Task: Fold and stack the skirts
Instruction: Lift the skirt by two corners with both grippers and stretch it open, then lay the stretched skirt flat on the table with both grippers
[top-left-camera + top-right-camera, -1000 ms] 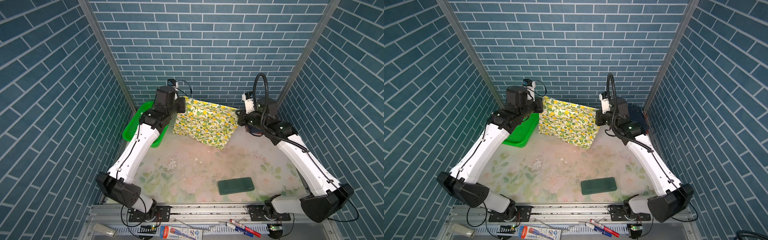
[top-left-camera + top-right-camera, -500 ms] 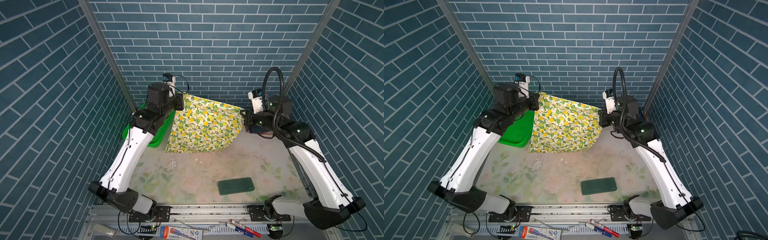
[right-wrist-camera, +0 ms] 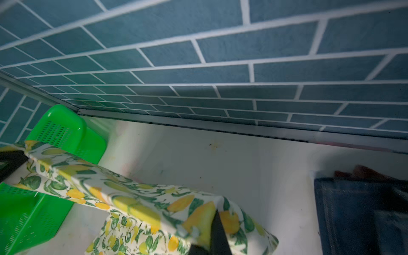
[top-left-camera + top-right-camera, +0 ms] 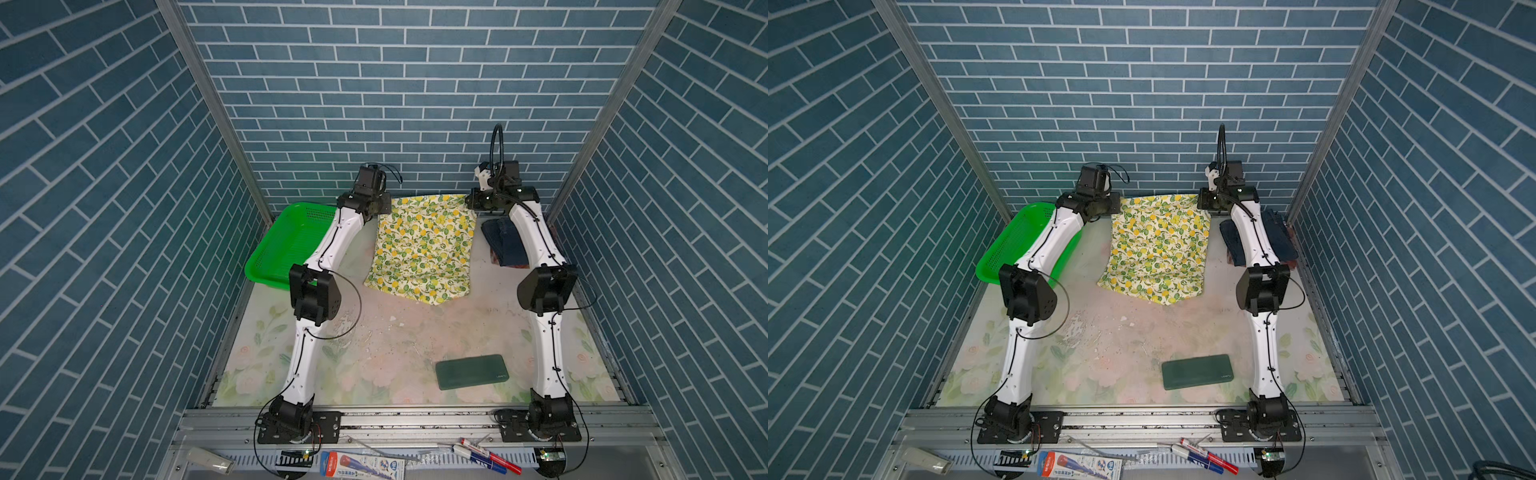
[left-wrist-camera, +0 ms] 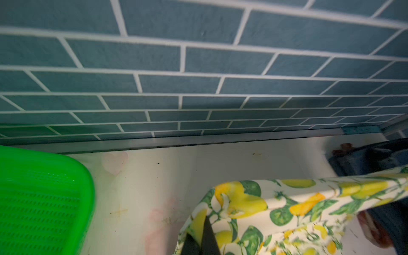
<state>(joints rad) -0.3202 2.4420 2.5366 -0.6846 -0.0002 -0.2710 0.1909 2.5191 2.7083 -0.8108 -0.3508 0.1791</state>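
While our left gripper point(image 5: 202, 239) and right gripper point(image 3: 217, 235) each pinch an upper corner of the lemon skirt point(image 4: 424, 249), we hold it spread between them by the back wall, its lower part seemingly trailing onto the bench point(image 4: 395, 345). Beside our right arm the denim skirt point(image 4: 505, 245) lies folded, a rust-red edge of the plaid skirt point(image 3: 364, 171) peeking from under it, so we judge two of three stacked. What is left for us is to fold the lemon one and set it on that pile.
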